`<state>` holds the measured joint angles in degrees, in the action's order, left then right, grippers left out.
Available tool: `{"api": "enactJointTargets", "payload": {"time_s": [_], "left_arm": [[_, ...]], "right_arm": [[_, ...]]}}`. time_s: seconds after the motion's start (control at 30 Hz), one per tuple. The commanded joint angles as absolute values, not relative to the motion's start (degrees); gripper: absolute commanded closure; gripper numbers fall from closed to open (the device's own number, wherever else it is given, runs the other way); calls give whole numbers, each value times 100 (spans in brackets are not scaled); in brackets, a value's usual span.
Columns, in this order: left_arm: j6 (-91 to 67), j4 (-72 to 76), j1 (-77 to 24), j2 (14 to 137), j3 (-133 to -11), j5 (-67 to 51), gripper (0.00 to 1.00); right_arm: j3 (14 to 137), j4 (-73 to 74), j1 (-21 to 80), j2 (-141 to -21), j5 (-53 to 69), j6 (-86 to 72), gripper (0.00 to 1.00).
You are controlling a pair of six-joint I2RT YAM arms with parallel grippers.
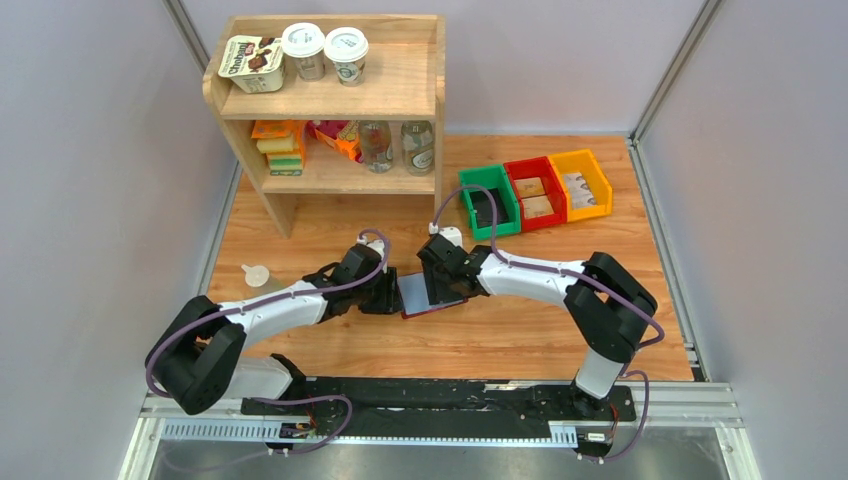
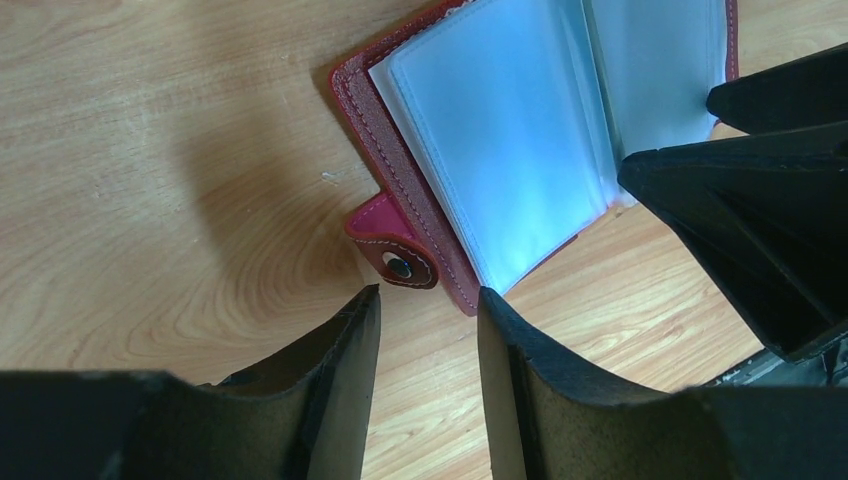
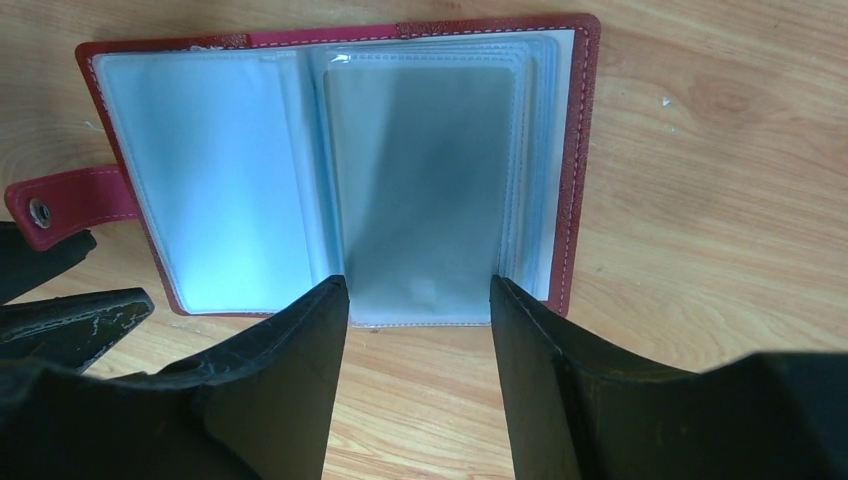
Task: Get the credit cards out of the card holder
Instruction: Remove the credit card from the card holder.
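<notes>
The maroon card holder [image 1: 418, 295] lies open and flat on the wooden table between my two grippers. In the right wrist view its left sleeve [image 3: 210, 180] is pale blue and looks empty, while the right sleeve looks empty too, greyed by shadow. My right gripper [image 3: 418, 290] is open, its fingertips at the near edge of that sleeve, with nothing between them. My left gripper [image 2: 428, 295] is open too, just short of the holder's closing tab [image 2: 395, 262] and its snap. The card holder [image 2: 500, 150] shows its maroon cover, closing tab and blue sleeves in the left wrist view.
A wooden shelf [image 1: 330, 100] with cups, bottles and packets stands at the back left. Green [image 1: 490, 200], red [image 1: 535, 190] and yellow [image 1: 580, 183] bins sit at the back right. A small pale cup [image 1: 257, 275] lies behind the left arm.
</notes>
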<state>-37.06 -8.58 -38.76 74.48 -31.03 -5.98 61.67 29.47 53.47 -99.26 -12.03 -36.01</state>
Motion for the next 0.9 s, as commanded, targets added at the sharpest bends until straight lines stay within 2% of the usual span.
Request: {"api": "enactJointTargets", "payload": {"time_s": [0.0,0.13,0.27,0.4,0.5,0.6,0.87], "left_arm": [[-3779,-536,-3867,7400,-3059,-747,52],[-3832,-387,-3867,7470,-3015,-826,53],[-3867,-247,-3867,7550,-2980,-922,54],[-3981,-36,-3867,7646,-2918,-1124,60],[-4060,184,-3867,7708,-2857,-1248,60],[-4131,272,-3867,7726,-2795,-1283,66],[-4306,404,-3867,7498,-2628,-1310,66]], "right_arm": [[6109,2690,5379,-9949,-1020,-3700,42],[6029,2567,5379,-9941,-897,-3700,43],[6003,2461,5379,-9949,-791,-3665,49],[6038,2417,5379,-9993,-738,-3630,62],[6047,2321,5379,-10011,-607,-3595,70],[6047,2241,5379,-9993,-554,-3586,72],[6178,1882,5379,-9791,112,-3270,87]]}}
